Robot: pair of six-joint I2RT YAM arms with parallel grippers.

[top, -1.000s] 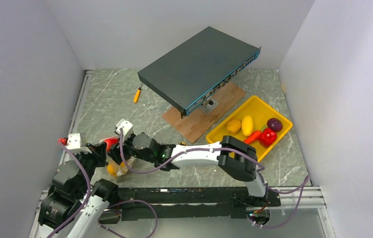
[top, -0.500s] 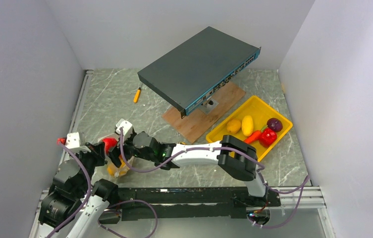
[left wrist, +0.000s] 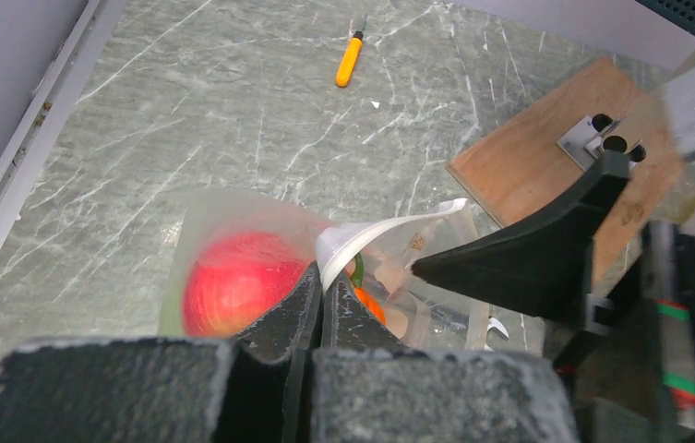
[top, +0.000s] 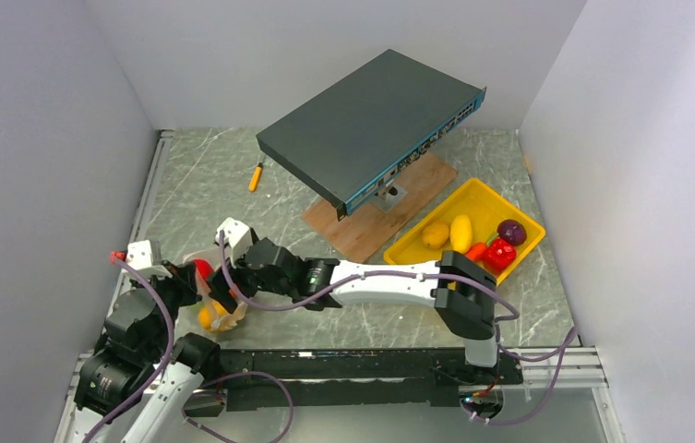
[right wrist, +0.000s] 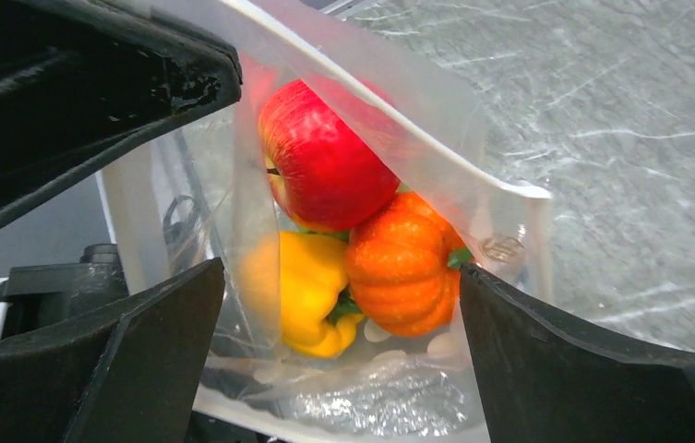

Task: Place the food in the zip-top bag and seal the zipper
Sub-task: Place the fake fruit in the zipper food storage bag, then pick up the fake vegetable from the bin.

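Note:
The zip-top bag [right wrist: 500, 221] hangs open at the near left of the table [top: 217, 297]. It holds a red round fruit [right wrist: 325, 157], a yellow pepper [right wrist: 311, 295] and an orange pumpkin [right wrist: 403, 268]. My left gripper [left wrist: 323, 281] is shut on the whitish zipper strip [left wrist: 380, 231] at the bag's mouth. My right gripper [right wrist: 341, 269] is open, with one finger on each side of the bag's lower part. In the top view the left gripper [top: 194, 277] and the right gripper [top: 231, 281] meet at the bag.
A yellow tray [top: 484, 197] at the right holds yellow potatoes, a carrot, a red pepper and a purple onion. A dark network switch [top: 371, 125] rests tilted over a wooden board [top: 422, 185]. A yellow-handled screwdriver [top: 256, 175] lies at the far left.
The right arm's elbow has moved right and its forearm still reaches out to the bag. The left gripper has shifted slightly, still holding the strip.

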